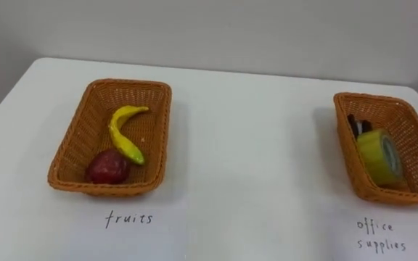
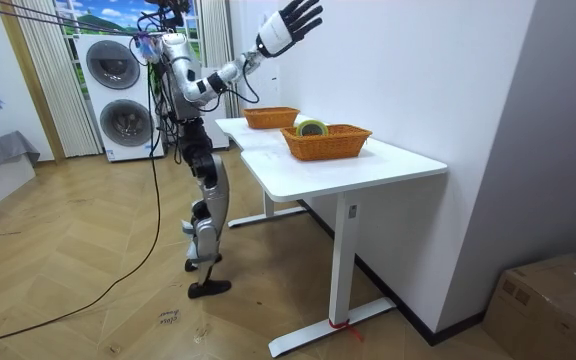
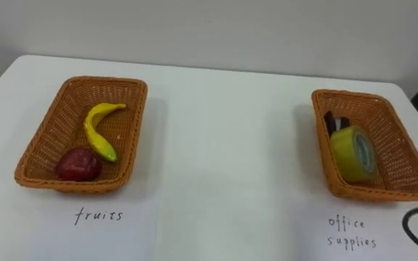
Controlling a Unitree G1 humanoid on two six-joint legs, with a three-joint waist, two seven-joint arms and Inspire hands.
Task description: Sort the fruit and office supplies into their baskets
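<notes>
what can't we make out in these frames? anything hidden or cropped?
1. Dark thing in the office basket: both eye views; the tape roll covers most of it, so its type is unclear.
2. Office basket's right rim: left eye view, cut off by the picture's edge.
3. Dark curved shape: right eye view, cut off at the lower right corner, unidentifiable.
4. Fruit basket contents: room view, hidden by its wall.

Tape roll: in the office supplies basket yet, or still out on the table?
In. The yellow tape roll stands on edge inside the right basket, beside a dark item.
</notes>
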